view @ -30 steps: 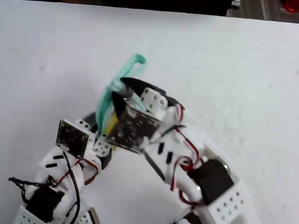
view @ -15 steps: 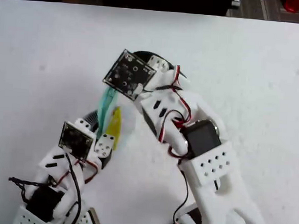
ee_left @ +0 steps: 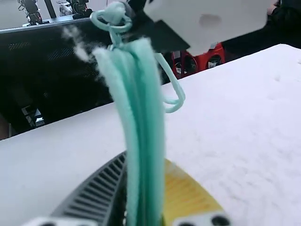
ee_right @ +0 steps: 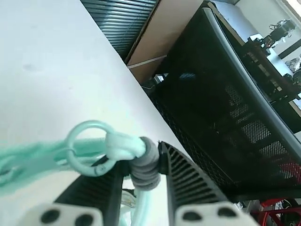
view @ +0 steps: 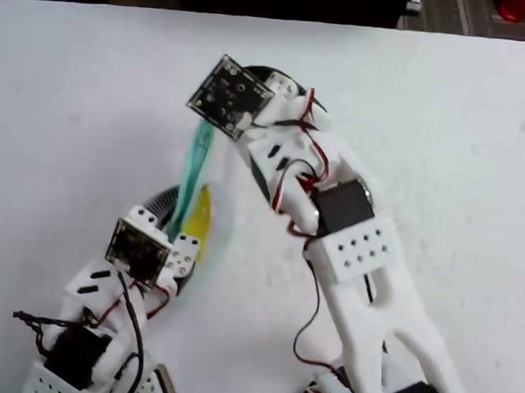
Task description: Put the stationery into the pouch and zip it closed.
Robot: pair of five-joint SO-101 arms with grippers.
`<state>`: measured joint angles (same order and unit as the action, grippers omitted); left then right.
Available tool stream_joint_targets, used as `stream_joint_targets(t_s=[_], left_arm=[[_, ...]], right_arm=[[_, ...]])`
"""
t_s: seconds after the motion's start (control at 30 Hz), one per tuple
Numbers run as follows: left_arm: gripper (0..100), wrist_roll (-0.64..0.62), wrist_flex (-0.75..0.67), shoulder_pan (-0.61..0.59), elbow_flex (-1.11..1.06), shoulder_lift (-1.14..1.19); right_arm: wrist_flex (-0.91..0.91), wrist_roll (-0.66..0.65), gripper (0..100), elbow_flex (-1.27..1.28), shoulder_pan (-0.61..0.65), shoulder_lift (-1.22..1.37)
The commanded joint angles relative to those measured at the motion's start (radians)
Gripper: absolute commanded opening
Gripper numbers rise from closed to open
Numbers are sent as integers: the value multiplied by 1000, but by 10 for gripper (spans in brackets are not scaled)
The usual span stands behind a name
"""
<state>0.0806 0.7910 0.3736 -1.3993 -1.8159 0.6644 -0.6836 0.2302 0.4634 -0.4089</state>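
Overhead looks down; wrist views closely share, seemingly, the pouch (ee_left: 141, 136).

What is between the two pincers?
The teal pouch spans the gap, gripped at one end by the left pincer and at the other by the right pincer; the high view shows it.

Pouch (view: 196, 157) held on edge over the middle of the surface (view: 445, 127), stretched between two claws. The left claw (view: 183, 211) clamps its near end, toward the front left. The right claw (ee_right: 150, 153) pinches the zip pull (ee_right: 120, 143) at its far end, farther back and slightly to the right. The right arm crosses in from the front right, the left arm from the front left corner.
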Motion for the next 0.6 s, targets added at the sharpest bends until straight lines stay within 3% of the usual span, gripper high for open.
stream_joint_targets(t_s=[0.0, 0.57], left_arm=[[20, 14, 31, 19, 18, -12], [20, 55, 46, 19, 20, -12]], right_arm=[[-25, 2, 17, -112, -59, 74], [-4, -2, 17, -315, -170, 406]])
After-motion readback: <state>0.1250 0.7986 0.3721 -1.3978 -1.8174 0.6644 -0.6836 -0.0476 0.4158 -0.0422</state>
